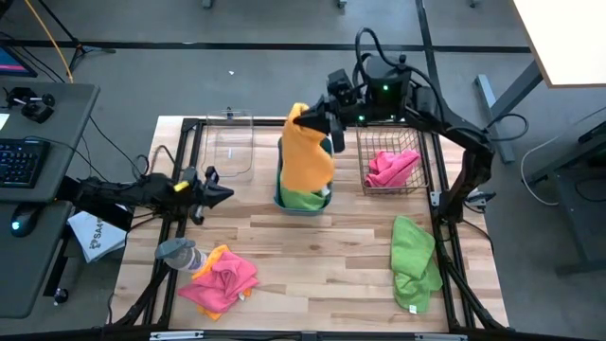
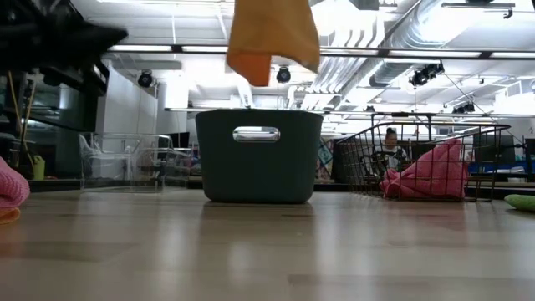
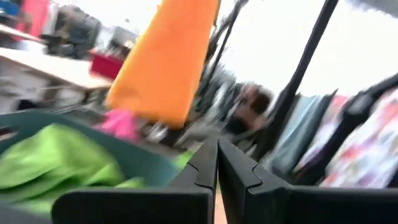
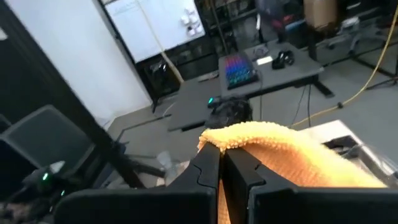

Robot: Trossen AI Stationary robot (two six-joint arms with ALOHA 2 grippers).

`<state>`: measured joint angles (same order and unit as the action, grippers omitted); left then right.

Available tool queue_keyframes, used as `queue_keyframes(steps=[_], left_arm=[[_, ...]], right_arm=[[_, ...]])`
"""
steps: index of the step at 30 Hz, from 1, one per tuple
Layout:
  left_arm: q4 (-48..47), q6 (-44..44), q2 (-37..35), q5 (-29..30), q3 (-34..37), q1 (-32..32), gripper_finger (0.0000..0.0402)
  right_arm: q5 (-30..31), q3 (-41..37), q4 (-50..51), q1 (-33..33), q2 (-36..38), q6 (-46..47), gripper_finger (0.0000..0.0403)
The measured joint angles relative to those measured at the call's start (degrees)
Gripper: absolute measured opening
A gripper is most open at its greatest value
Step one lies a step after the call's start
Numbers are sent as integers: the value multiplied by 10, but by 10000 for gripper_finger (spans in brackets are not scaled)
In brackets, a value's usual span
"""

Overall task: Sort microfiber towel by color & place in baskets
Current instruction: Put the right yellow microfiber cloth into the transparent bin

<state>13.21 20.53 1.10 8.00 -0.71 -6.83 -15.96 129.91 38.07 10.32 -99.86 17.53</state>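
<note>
An orange towel (image 1: 307, 156) hangs from my right gripper (image 1: 315, 121), which is shut on it high above the teal tub (image 1: 280, 201). A green towel (image 1: 301, 199) lies inside that tub. The wire-mesh basket (image 1: 417, 185) to its right holds a pink towel (image 1: 390, 167). The clear bin (image 1: 232, 142) stands to the tub's left. Another green towel (image 1: 415, 260) lies flat near the table's right edge. A pink and orange heap (image 1: 223, 275) sits near the left front. My left gripper (image 1: 225, 192) is shut on nothing, left of the tub. My right gripper (image 4: 221, 155) pinches the orange towel's top fold (image 4: 214, 138) between its two fingers. The towel hangs slack below the fingers, lifted clear, and its lower end (image 2: 251, 71) stays above the teal tub's rim (image 2: 259, 113). One layer or several, I cannot tell.
A clear bottle with a grey-blue top (image 1: 178, 252) lies beside the pink and orange heap. The black table frame (image 1: 445, 204) runs along both sides. Bare wood (image 1: 322, 260) lies between the heap and the green towel. A desk with a keyboard (image 1: 19, 161) stands off the table's left.
</note>
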Motion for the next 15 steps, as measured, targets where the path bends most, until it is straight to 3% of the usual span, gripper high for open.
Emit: queue_keyframes(steps=[4, 8, 11, 15], left_arm=[[75, 97, 0, 28, 0, 0, 0], [161, 189, 13, 110, -1, 2, 0], [178, 181, 53, 89, -36, 5, 6], [148, 108, 159, 60, -132, 5, 37]], right_arm=[[49, 22, 29, -22, 0, -9, 0], [75, 35, 52, -41, 0, -24, 0], [91, 35, 62, -49, 0, -25, 0], [97, 35, 82, -51, -1, -26, 0]])
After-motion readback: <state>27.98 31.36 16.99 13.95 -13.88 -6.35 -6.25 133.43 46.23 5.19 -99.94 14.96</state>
